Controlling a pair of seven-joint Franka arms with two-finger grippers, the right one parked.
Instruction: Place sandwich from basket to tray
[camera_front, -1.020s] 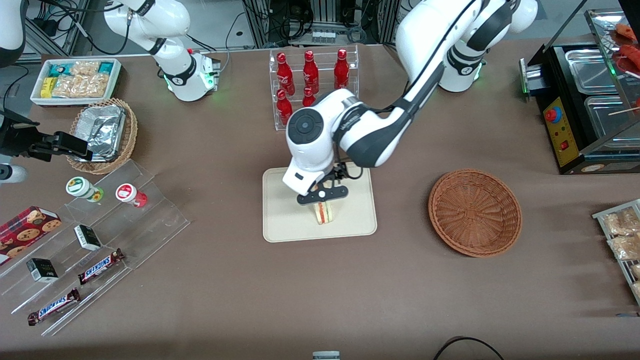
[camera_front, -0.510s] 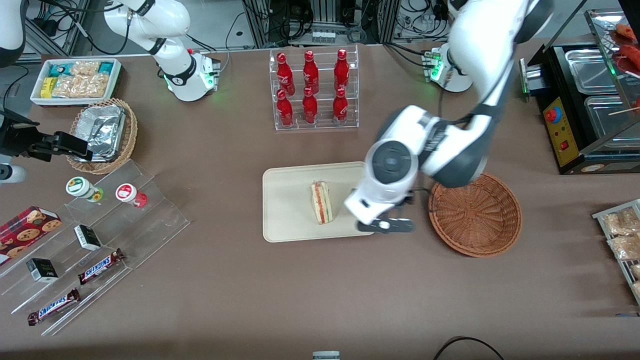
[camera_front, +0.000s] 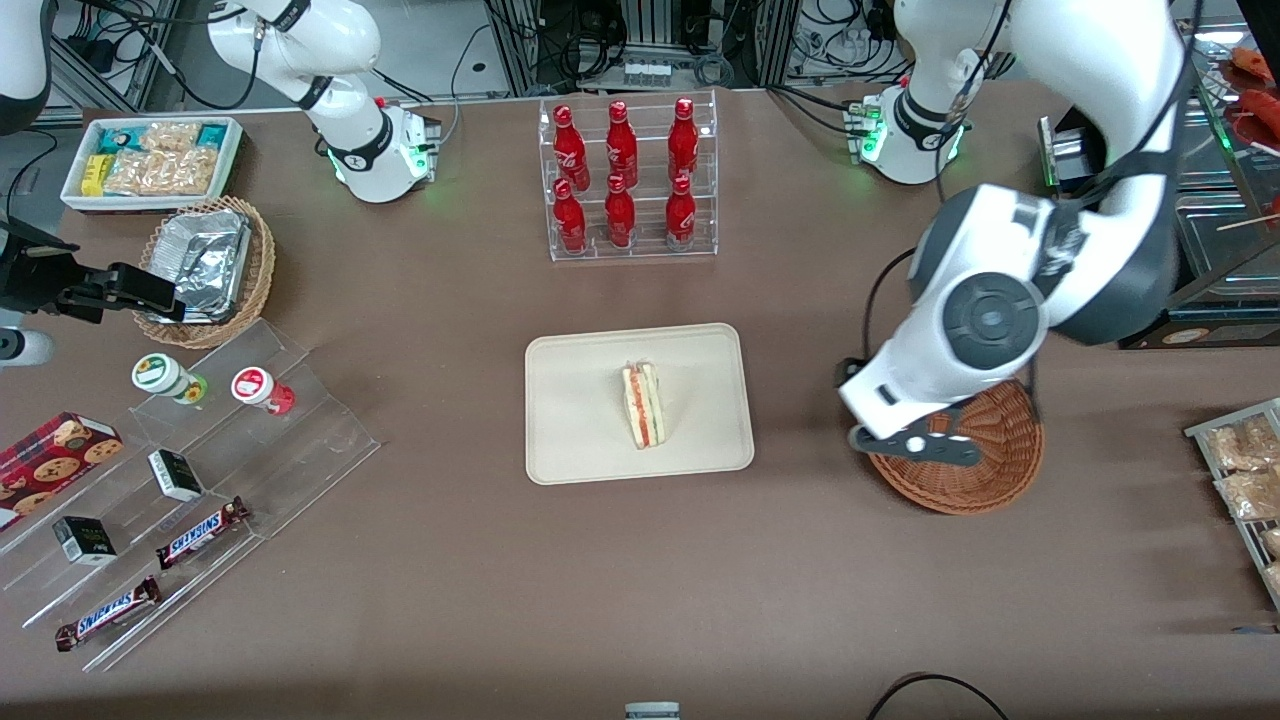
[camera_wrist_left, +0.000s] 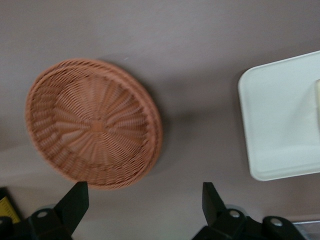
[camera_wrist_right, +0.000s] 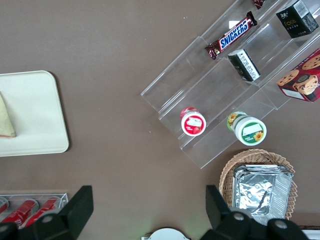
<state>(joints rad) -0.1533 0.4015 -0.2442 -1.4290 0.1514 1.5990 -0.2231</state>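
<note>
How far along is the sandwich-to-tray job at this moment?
Done: the sandwich lies on the tray, and the basket holds nothing. In hand: nothing; the pincer is open above the basket's edge, apart from the tray. Left: nothing of the placement itself that shows; at most, probably parking the arm.

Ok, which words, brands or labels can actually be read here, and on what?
"SNICKERS": brown chocolate bars on the clear acrylic stepped shelf.
Red bottles' white script, black boxes, cookie box: unreadable.
Open left gripper hovers above the reddish-brown wicker basket: no text.
</note>
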